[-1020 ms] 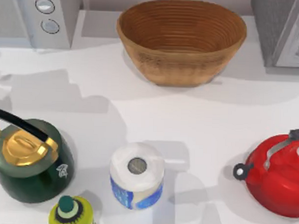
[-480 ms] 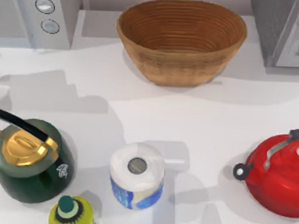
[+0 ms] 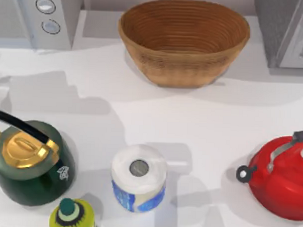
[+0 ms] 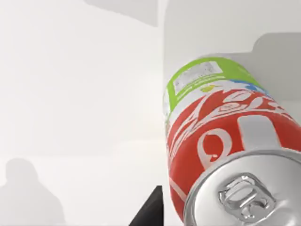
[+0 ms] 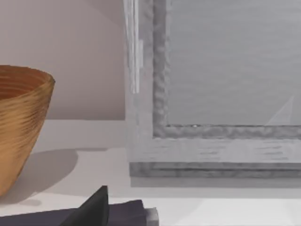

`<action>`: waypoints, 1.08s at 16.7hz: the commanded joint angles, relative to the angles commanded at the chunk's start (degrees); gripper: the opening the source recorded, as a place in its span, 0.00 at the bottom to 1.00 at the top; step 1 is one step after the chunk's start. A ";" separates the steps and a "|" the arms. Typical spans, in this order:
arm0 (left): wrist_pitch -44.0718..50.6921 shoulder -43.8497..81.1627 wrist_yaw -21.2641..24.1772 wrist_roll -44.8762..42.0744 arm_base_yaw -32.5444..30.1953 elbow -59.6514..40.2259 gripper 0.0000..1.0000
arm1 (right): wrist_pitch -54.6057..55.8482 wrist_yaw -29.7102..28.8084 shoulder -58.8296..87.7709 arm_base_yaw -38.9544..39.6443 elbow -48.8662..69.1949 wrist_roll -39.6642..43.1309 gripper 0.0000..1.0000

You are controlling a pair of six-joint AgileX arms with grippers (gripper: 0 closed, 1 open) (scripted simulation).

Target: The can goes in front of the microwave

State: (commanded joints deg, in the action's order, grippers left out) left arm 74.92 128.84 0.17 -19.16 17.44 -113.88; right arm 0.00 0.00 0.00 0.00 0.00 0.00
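A wicker basket (image 3: 184, 40) sits at the back of the white tabletop (image 3: 201, 125), its hollow showing nothing but ribbed weave; the right wrist view catches its flared side (image 5: 21, 127) beside a grey, rough-surfaced appliance (image 5: 216, 89), which stands at the table's back right corner (image 3: 286, 31). At the back left corner stands the microwave (image 3: 38, 15), two round dials on its panel.

Along the front of the table, from left to right, are a dark green kettle (image 3: 32, 164) with a gold lid and a black handle, a white-and-blue paper roll (image 3: 138, 178) standing on end, and a red kettle (image 3: 281, 178) with a grey handle. A yellow-green bottle (image 3: 72, 215) with a teal cap stands at the front edge, just beside the green kettle and near the roll.

The can (image 4: 225, 150), red above with white script, green below, silver lid and pull-tab nearest the lens, looms close in the left wrist view against a plain white surface. A dark finger tip of the left gripper (image 4: 150, 209) shows just beside it; whether that gripper is clasping the can cannot be told. Dark finger parts of the right gripper (image 5: 101, 209) show low before the grey appliance, and their spread cannot be told either.
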 joint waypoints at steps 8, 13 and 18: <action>0.00 0.00 0.00 0.00 0.00 0.00 1.00 | 0.00 0.00 0.00 0.00 0.00 0.00 1.00; 1.00 0.18 -0.08 -0.18 -0.25 -1.03 1.00 | 0.00 0.00 0.00 0.00 0.00 0.00 1.00; 8.79 0.72 -0.06 0.02 -0.15 -9.50 1.00 | 0.00 0.00 0.00 0.00 0.00 0.00 1.00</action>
State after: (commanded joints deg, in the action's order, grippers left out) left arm 83.71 129.56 0.11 -19.14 17.28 -123.38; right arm 0.00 0.00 0.00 0.00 0.00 0.00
